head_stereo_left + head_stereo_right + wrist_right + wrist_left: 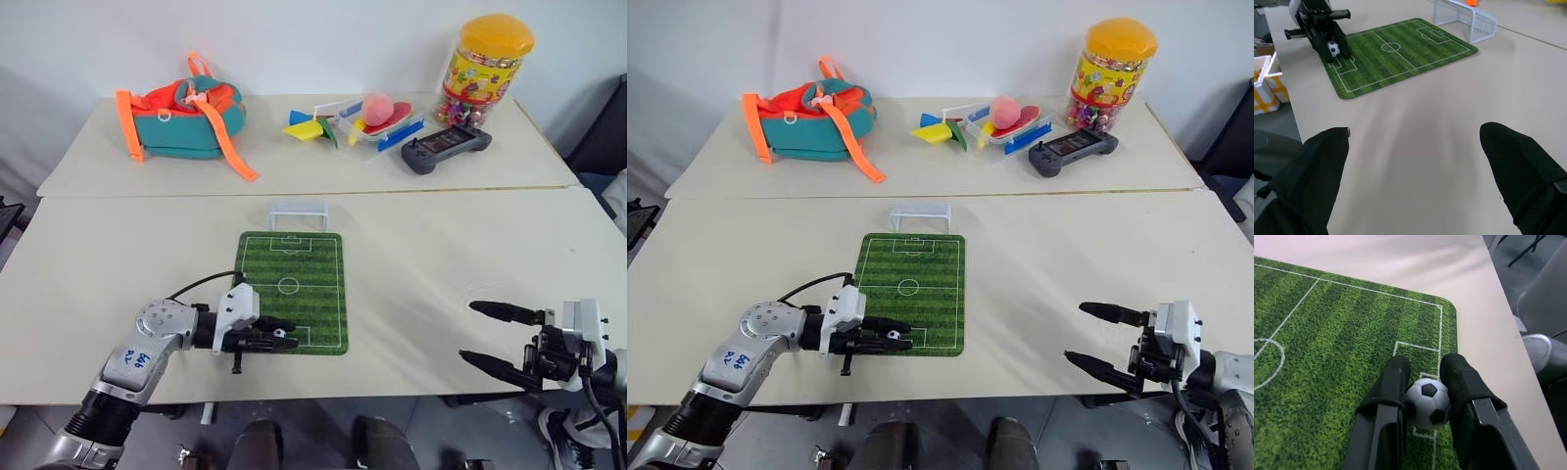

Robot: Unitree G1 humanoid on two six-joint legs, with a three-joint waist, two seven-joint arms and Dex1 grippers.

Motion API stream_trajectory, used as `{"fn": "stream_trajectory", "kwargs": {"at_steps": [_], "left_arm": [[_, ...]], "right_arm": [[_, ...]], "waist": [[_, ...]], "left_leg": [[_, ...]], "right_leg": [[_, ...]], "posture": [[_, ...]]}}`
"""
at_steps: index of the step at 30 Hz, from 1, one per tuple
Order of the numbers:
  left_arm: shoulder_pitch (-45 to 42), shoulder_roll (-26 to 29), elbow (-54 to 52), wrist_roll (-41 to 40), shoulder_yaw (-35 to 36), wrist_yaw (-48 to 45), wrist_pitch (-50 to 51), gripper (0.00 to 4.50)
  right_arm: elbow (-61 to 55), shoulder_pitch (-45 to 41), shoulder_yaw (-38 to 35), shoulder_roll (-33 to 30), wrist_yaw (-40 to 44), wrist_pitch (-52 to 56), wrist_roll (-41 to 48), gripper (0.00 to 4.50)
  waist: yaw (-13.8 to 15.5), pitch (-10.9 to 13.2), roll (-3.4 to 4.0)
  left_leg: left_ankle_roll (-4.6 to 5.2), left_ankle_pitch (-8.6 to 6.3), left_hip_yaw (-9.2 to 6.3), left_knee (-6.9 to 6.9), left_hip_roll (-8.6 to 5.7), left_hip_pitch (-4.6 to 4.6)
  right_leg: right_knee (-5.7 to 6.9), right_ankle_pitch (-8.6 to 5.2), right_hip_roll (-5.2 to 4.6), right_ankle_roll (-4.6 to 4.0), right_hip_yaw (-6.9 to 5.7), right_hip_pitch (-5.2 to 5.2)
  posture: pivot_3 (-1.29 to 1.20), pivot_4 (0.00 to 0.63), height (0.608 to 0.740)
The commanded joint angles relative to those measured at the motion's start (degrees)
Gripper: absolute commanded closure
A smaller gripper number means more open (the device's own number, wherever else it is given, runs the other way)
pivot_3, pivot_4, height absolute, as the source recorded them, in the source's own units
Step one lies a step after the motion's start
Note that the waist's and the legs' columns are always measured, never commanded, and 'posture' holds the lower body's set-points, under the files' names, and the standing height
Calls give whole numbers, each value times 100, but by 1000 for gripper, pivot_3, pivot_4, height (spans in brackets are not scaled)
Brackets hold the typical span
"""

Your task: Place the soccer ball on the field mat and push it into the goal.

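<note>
— Why is the left gripper [281, 336] lying so low over the field mat [294, 264]?

— It has the soccer ball [1427, 402] pinched between its two black fingers [1393, 382], right at the near penalty box, about six o'clock on the mat. My guess is it means to set the ball down there, so the whole pitch lies ahead for the push.

— And the goal [298, 212]?

— Just past the mat's far edge, at twelve o'clock, mouth facing the mat. Nothing lies on the grass between ball and goal.

— The right gripper [500, 338]?

— Off at three o'clock, well apart from the mat, fingers spread wide and empty.

— Anything in the way?

— No. The backpack [181, 117], the clear tray [377, 125] with a pink ball, the game controller [446, 149] and the candy jar [483, 70] all sit on the far table, beyond the goal.
</note>
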Motion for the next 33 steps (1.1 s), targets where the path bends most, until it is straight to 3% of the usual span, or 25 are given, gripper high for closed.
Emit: {"fn": "stream_trajectory", "kwargs": {"at_steps": [1,9,20,28,31,33], "left_arm": [[-13,-29,115,120,-19,-32,-240,3641],[-22,-90,232,234,-80,-23,-377,3641],[-104,-253,271,258,51,88,-618,300],[-250,-53,-229,-130,546,145,-423,300],[-211,-18,-518,-508,873,76,-358,893],[-50,117,-723,-636,885,-79,-214,1559]], "right_arm": [[-117,17,-154,43,-58,-96,23,0],[9,-118,-127,-9,-121,-122,-56,0],[164,-269,-104,-25,-106,-129,-132,0],[147,-216,-234,-43,371,-51,241,0],[85,-129,-210,-22,406,-23,260,0],[-21,-39,-170,32,393,-11,280,0]], "waist": [[0,0,0],[-1,0,0],[2,0,0],[-1,0,0],[-2,0,0],[-2,0,0]], "left_leg": [[0,0,0,0,0,0],[1,0,0,2,1,0],[1,-1,0,7,1,0],[1,-1,0,5,1,0],[1,-1,0,5,2,0],[1,-1,0,3,1,1]], "right_leg": [[0,0,0,0,0,0],[1,0,1,0,1,0],[2,0,1,0,2,2],[4,0,2,0,2,1],[5,0,2,1,2,1],[5,0,2,1,2,1]], "posture": [[0,150,740],[0,150,740],[0,150,740],[0,150,740],[0,150,740],[0,150,740]]}}
